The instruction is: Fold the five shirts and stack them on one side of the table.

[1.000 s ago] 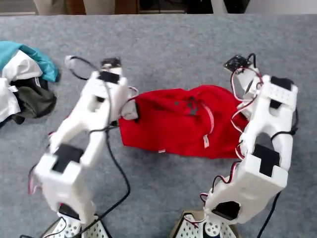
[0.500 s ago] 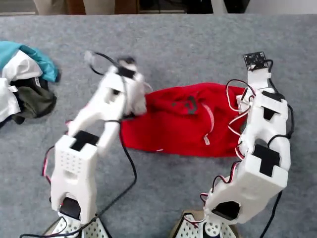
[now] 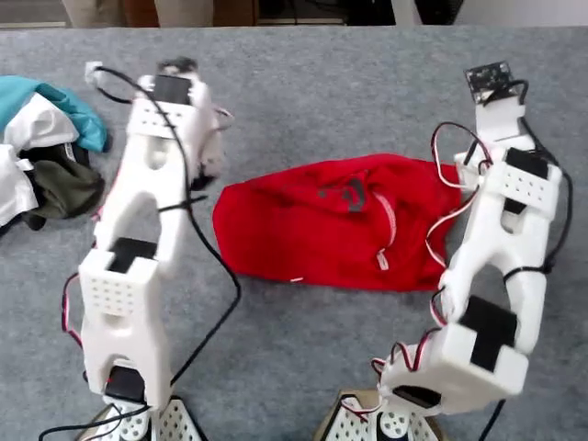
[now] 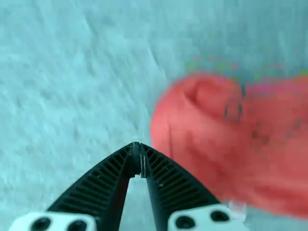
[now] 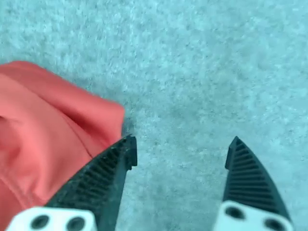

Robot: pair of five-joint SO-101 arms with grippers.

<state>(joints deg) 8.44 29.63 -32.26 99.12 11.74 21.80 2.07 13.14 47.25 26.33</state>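
Observation:
A red shirt (image 3: pixel 335 220) lies crumpled and partly folded in the middle of the grey table (image 3: pixel 322 83). My left gripper (image 4: pixel 136 145) is shut on nothing and hovers over bare table just off the rounded edge of the red shirt (image 4: pixel 226 139). In the high view the left arm (image 3: pixel 161 138) stands at the shirt's far left corner. My right gripper (image 5: pixel 182 142) is open, and one of its fingers (image 5: pixel 113 161) is beside the corner of the red shirt (image 5: pixel 43 130). The right arm (image 3: pixel 505 193) stands along the shirt's right edge.
A pile of unfolded shirts (image 3: pixel 46 147) in teal, white and dark olive sits at the table's left edge. Both arm bases stand at the near edge. Cables (image 3: pixel 207 303) hang beside the left arm.
The left arm swung from the shirt's left edge out toward the far left and is off the cloth. The right arm stretched toward the far side along the shirt's right edge.

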